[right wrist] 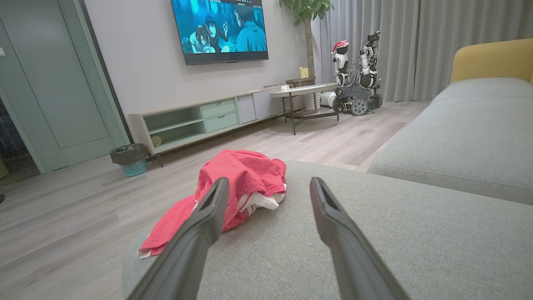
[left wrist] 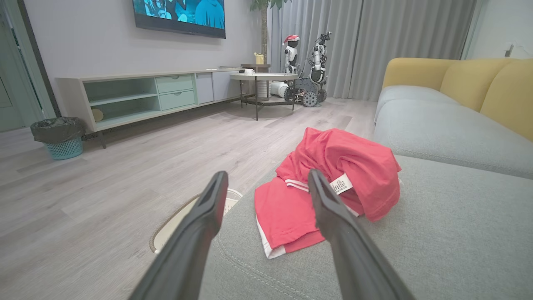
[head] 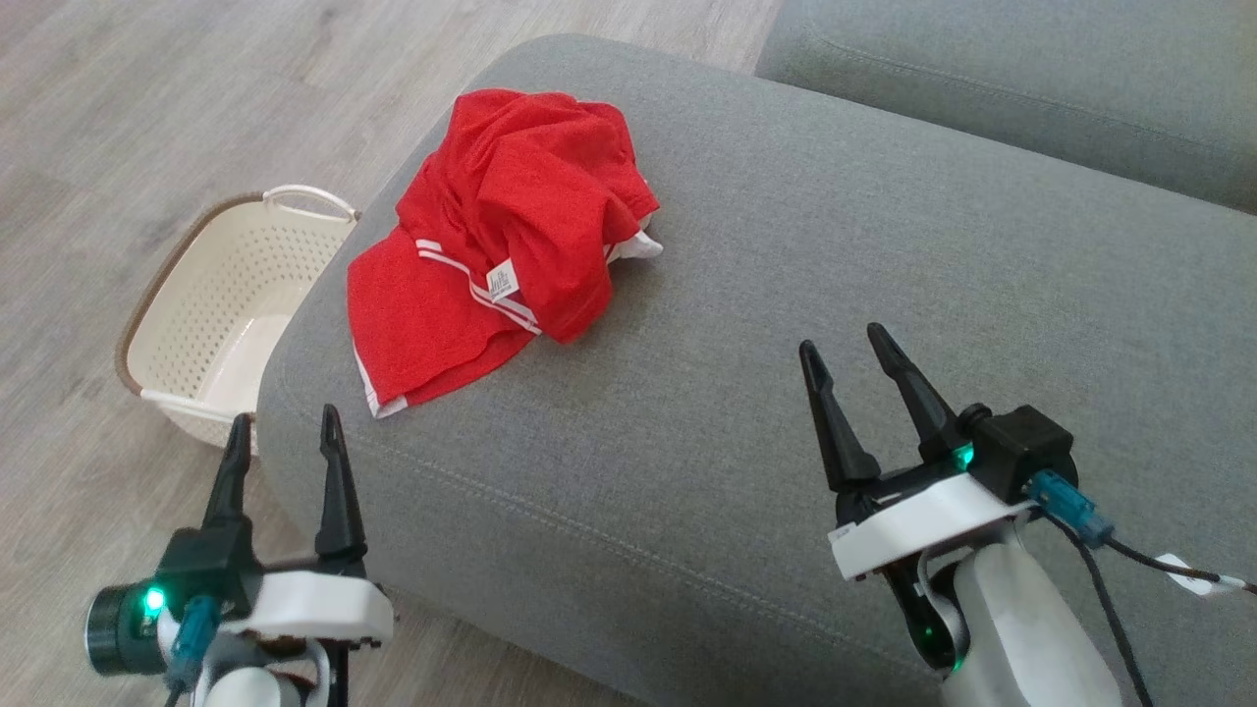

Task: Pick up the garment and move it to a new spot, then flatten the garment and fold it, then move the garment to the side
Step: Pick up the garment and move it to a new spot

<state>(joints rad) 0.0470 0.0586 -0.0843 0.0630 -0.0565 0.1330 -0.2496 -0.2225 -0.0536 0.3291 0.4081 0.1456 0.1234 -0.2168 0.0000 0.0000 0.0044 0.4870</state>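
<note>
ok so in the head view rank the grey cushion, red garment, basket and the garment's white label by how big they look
1. grey cushion
2. red garment
3. basket, close to the garment in apparent size and partly hidden behind the cushion, so that pair is unsure
4. white label

Red garment with white stripes, grey sofa cushion, cream perforated basket

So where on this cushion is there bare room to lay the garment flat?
Bare grey cushion runs from the red garment rightward to the next cushion and forward to the near edge. Crowded: the left corner under the garment, the basket on the floor beside it.
</note>
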